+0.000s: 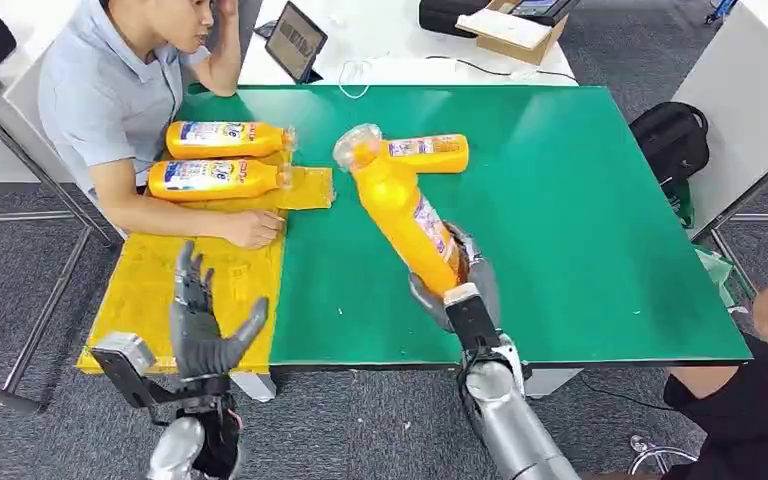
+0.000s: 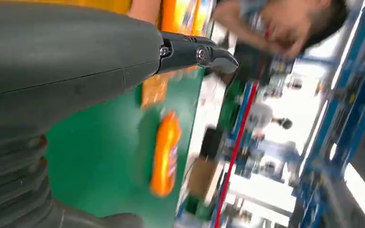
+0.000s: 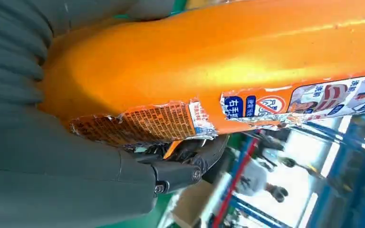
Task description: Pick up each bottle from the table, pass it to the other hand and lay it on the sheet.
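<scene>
person's forearm (image 1: 175, 215) across sheet (image 1: 160, 290)

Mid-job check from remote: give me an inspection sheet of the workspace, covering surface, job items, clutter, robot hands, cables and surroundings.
Surface: green table, yellow sheet over its left end.
Job's things: two orange bottles lying on the sheet; one orange bottle lying on the green table; a fourth held bottle tilted above the table.
Clutter: nothing seen on the green table.
Robot hands: right robot hand grips the held bottle at its base; left robot hand open, fingers spread, over the sheet.
Cables: white cable on the white desk behind.
Surroundings: seated person's forearm resting on the sheet; tablet; black backpack on the floor.
</scene>
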